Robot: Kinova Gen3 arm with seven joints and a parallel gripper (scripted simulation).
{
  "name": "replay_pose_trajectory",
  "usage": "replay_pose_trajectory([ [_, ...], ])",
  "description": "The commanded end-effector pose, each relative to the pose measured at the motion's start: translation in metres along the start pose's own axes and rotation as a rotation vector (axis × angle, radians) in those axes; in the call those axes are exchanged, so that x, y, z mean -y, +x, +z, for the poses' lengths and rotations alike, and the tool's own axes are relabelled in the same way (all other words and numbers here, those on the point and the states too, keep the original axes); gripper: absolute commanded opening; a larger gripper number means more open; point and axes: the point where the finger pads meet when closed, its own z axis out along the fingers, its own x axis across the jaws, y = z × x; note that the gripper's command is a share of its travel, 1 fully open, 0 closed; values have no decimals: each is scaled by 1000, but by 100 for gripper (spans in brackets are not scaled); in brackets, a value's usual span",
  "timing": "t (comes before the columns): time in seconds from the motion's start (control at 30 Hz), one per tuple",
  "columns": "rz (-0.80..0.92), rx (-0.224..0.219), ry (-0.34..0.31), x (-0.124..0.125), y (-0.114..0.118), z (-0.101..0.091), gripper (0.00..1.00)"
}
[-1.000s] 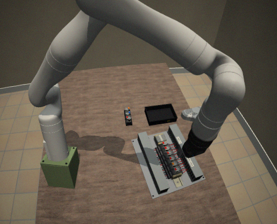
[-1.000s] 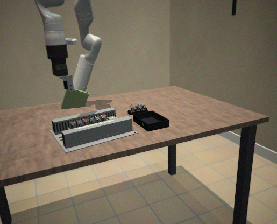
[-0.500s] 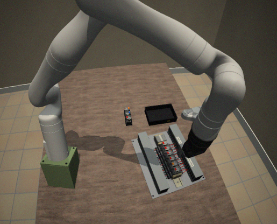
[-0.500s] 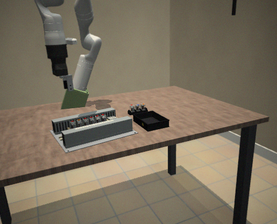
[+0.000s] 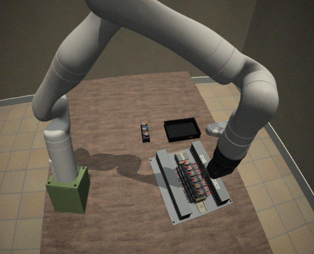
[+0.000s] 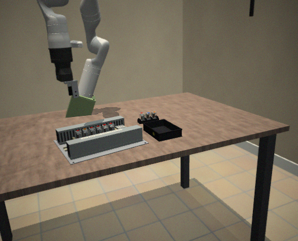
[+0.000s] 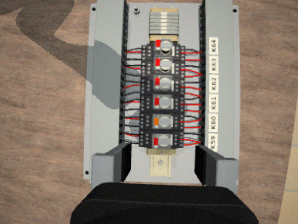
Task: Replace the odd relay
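Tool (image 6: 72,88) spread wide, gripping nothing, high above the relay row. Orange-button relay (image 7: 160,121) below and just ahead, second from the near end. Black tray (image 5: 181,129) farther ahead; spares holder (image 5: 145,132) beside it.

You're looking at a brown wood-grain surface (image 6: 220,121) on dark legs, standing over a tan tiled floor (image 6: 150,214). Directly on it you have the green arm base (image 5: 67,199) at one side, a grey panel plate (image 5: 167,203) carrying two grey ducts and the row of relays between them, a black tray (image 5: 181,129) just beyond the plate, and a small black holder (image 5: 145,133) with three spare relays beside the tray. The arm's shadow falls across the surface between the base and the plate
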Motion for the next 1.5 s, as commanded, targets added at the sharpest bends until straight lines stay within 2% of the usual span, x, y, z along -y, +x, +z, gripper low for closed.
replay_pose_trajectory([
  [0.0,0,-2,-2,0,0,-1,100],
  [0.8,0,-2,-2,0,0,-1,100],
  [1.3,-7,0,-7,15,0,56,100],
  [1.4,-9,-5,-11,12,0,51,100],
  [1.47,-9,-4,-10,15,0,58,100],
])
